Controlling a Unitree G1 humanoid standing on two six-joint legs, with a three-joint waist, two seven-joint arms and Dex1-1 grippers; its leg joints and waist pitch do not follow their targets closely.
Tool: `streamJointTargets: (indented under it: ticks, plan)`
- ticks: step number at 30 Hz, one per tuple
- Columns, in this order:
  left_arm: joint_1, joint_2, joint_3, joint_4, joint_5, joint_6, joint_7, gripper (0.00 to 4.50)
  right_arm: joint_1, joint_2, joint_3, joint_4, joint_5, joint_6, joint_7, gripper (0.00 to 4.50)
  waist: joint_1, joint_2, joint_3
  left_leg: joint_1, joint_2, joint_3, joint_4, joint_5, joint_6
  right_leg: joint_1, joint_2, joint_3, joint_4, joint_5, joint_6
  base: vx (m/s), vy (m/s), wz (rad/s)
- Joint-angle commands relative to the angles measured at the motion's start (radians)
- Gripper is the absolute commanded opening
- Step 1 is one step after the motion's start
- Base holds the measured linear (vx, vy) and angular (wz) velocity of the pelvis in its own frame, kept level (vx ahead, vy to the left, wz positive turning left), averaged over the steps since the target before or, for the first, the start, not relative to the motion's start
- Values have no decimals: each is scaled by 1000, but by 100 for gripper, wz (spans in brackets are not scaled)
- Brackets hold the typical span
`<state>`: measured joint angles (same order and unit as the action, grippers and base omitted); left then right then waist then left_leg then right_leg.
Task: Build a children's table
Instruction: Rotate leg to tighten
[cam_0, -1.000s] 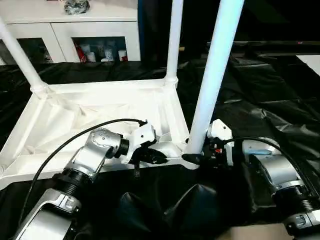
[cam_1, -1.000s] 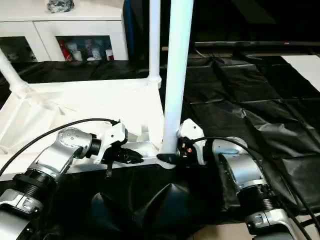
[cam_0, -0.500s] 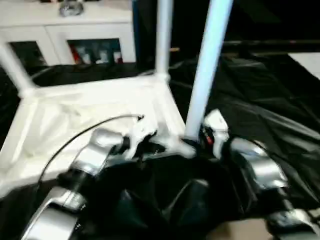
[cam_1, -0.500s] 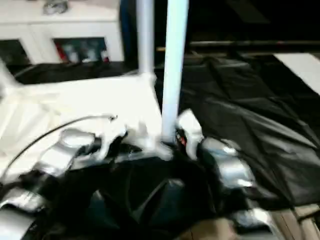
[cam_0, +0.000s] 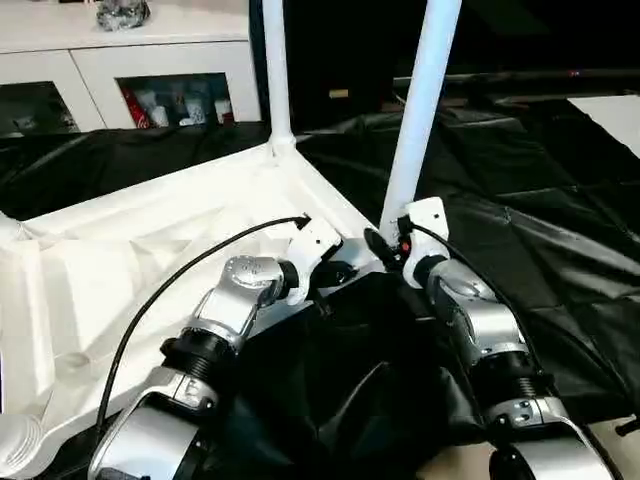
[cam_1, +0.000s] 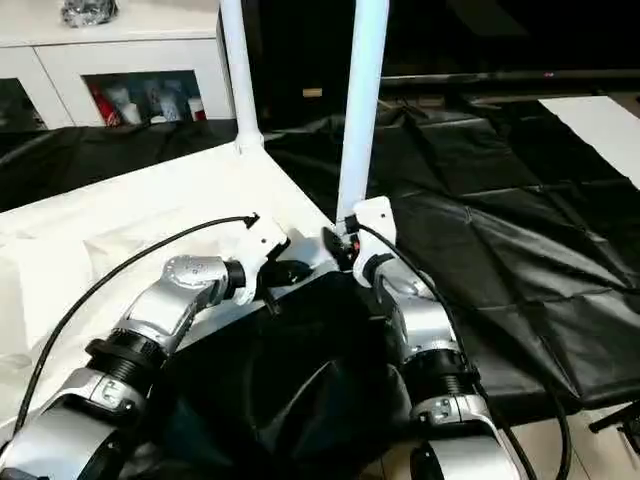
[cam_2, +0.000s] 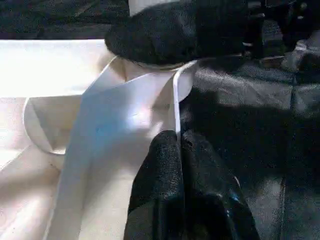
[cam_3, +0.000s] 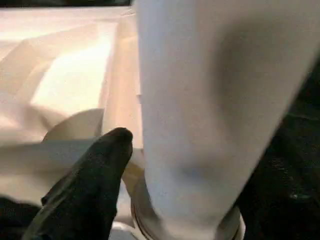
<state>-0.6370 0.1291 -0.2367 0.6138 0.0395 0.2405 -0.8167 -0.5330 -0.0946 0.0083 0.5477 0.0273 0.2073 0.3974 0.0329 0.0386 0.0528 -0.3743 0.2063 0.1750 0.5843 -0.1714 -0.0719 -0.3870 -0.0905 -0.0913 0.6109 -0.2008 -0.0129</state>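
The children's table's white tabletop (cam_0: 130, 250) lies upside down on a black sheet, ribbed side up. Three white legs stand in its corner sockets: one at the far corner (cam_0: 272, 70), one at the near right corner (cam_0: 420, 110), one at the left corner, almost wholly out of view. My left gripper (cam_0: 345, 272) is shut on the thin rim (cam_2: 175, 110) of the tabletop, just left of that near corner. My right gripper (cam_0: 388, 243) sits at the foot of the near leg (cam_3: 200, 100). One black finger (cam_3: 95, 170) stands a little off the leg's side; the other is hidden behind the leg.
The black sheet (cam_0: 560, 230) covers the work surface, with folds bunched between my forearms. A white glass-door cabinet (cam_0: 150, 70) stands at the back left. A white panel (cam_0: 615, 110) lies at the far right. Bare floor (cam_0: 450, 465) shows at the front.
The tabletop has swung round on the sheet; its near right corner now lies farther from me, and both arms have stretched forward with it. The view shook in between.
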Motion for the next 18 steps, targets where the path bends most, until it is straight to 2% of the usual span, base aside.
streamJointTargets:
  ticks: [1, 3, 5, 6, 7, 9, 11, 12, 14, 15, 18]
  plan:
    - [-19, -10, -26, -52, -9, -51, -47, 0, 28, -14, 55, -37, 7, 11, 92, 323, 3, 6, -68, 12, 21, -5, -64, -212, 43, 52, -51, 50, -76, -98, -234, 0, 0, 0]
    - [-17, 0, -24, -52, -8, -55, -55, 0, 49, -56, 60, -73, 12, 3, 151, 323, 8, 2, -70, 10, 20, -5, -60, -187, 53, 58, -51, 50, -71, -52, -241, 0, 0, 0]
    - [-14, 16, -24, -51, -6, -61, -66, 0, 92, -132, 77, -138, 27, -11, 272, 323, 13, 4, -70, 10, 20, -4, -59, -179, 63, 57, -52, 50, -71, -47, -241, 0, 0, 0]
    - [-14, 23, -24, -50, -5, -63, -71, 0, 110, -163, 84, -165, 37, -14, 324, 323, 22, 2, -72, 9, 22, -3, -55, -162, 83, 59, -52, 51, -67, -16, -243, 0, 0, 0]
    - [-14, 31, -24, -50, -7, -66, -79, 0, 135, -210, 91, -198, 54, -21, 398, 323, 24, -1, -71, 8, 22, -3, -54, -158, 88, 59, -52, 51, -67, -12, -246, 0, 0, 0]
    - [-13, 38, -24, -51, -8, -68, -85, 0, 148, -240, 90, -216, 73, -16, 443, 323, 31, -1, -69, 10, 23, -3, -55, -175, 95, 58, -54, 50, -72, -55, -245, 0, 0, 0]
    - [-13, 44, -25, -51, -9, -70, -89, 0, 157, -262, 86, -230, 88, -8, 476, 323, 31, -2, -68, 8, 22, -4, -56, -181, 92, 59, -53, 48, -73, -78, -243, 0, 0, 0]
    - [-8, 62, -27, -51, -9, -82, -107, 0, 175, -336, 70, -246, 110, -14, 560, 323, 31, -4, -67, 9, 22, -3, -56, -191, 88, 56, -54, 48, -77, -111, -239, 0, 0, 0]
    - [-4, 72, -28, -52, -10, -88, -120, 0, 180, -384, 58, -244, 113, -29, 601, 323, 35, -9, -68, 12, 23, -2, -54, -197, 94, 57, -52, 49, -79, -122, -237, 0, 0, 0]
    - [-2, 76, -30, -54, -11, -91, -129, 0, 179, -406, 50, -239, 113, -37, 613, 323, 37, -5, -67, 5, 23, -3, -54, -184, 101, 58, -54, 48, -75, -119, -235, 0, 0, 0]
    - [4, 84, -33, -62, -15, -96, -149, 0, 169, -443, 29, -213, 99, -70, 612, 323, 31, -10, -68, 2, 20, -4, -53, -176, 100, 58, -54, 45, -76, -136, -229, 0, 0, 0]
